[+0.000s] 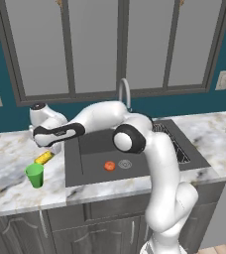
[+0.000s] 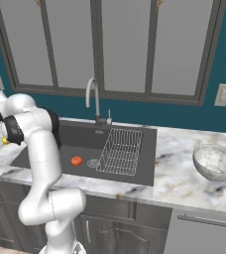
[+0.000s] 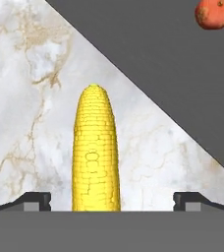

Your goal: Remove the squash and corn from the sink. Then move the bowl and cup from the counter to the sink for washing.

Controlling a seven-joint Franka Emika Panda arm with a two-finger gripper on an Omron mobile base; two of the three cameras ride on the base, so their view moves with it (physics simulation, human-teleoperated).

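Corn (image 3: 96, 150) lies on the counter (image 3: 20, 123) between the wide-open, empty gripper (image 3: 112, 201) tips, long axis toward 12 o'clock; squash (image 3: 214, 13) at 1 o'clock in the sink (image 3: 158, 59).

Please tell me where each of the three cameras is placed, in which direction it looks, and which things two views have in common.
Left base view: behind the arm's left, facing dark grey sink; white arm rises lower right.
Right base view: behind its right, facing the sink and speckled stone-grey bowl; arm lower left.
Hand view: on the hand, looking down at yellow corn cob lying on marbled counter between open gripper tips.
Shared: round orange-red squash, green cup.
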